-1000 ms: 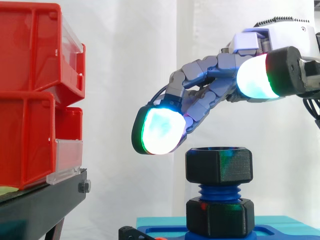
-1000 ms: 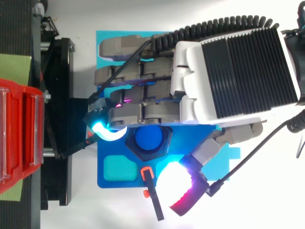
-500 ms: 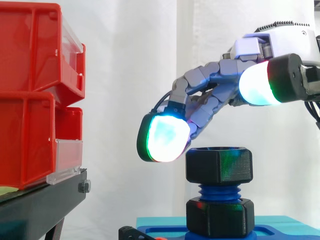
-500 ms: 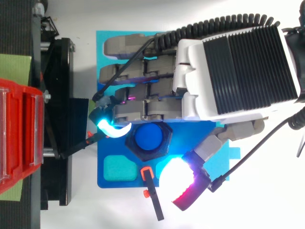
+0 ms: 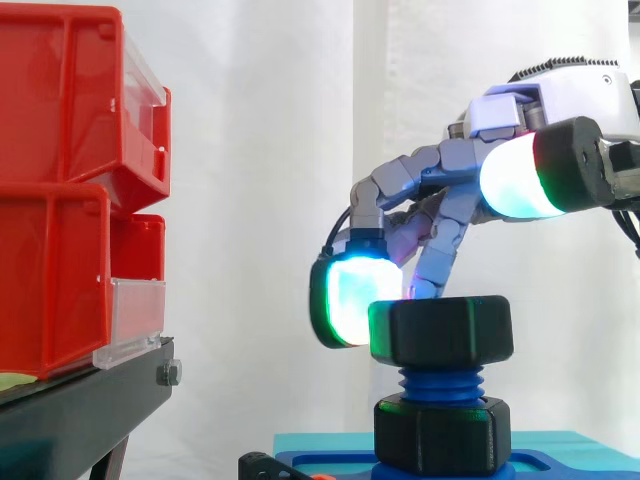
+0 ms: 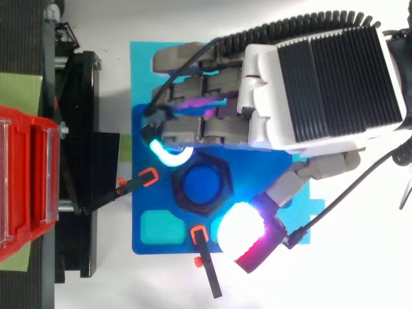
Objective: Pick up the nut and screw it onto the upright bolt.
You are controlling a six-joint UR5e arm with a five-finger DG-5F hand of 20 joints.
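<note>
Nut (image 5: 442, 332) sits atop upright blue bolt (image 5: 440, 383), one lit fingertip at its left side, thumb held clear above it

A white table (image 6: 360, 277) carries a blue base plate (image 6: 159, 203) beside a black stand (image 6: 80, 96).

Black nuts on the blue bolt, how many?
2: the upper nut at the bolt's top, the lower nut just above the blue base. The hand may hide others.
</note>
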